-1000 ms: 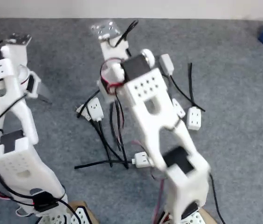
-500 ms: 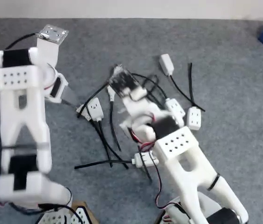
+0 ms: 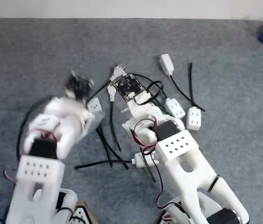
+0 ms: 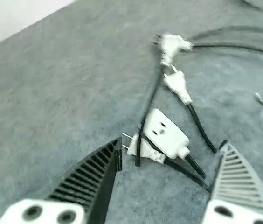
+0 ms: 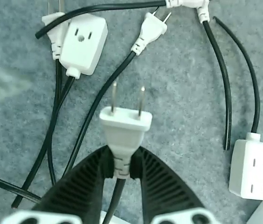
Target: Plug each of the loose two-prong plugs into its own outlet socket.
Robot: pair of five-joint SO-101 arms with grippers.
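- Since half a second ago, the left arm has swung across from the left side of the tabletop (image 3: 38,51) to hang over the nearest socket block (image 4: 166,135). The right arm has moved lower.
- We see the left fingers (image 4: 106,161) spread wide and holding nothing. They straddle that socket block and a loose plug (image 4: 141,150) lying against it.
- The right fingers (image 5: 99,165) are closed on the neck of a two-prong plug (image 5: 124,122). Its prongs point forward over the tangle of cords (image 5: 224,93), and the socket block sits off to one side.
- We judge this grip risky: pinched at the neck rather than the body, the plug may pivot or slip back once the prongs meet resistance.
- The socket block lies loose, so it could slide away unless the left fingers pin it first.
- If they close where they are, the left fingers could catch the loose plug or a cord instead.
- Both arms crowd one spot, so we think a collision is possible.
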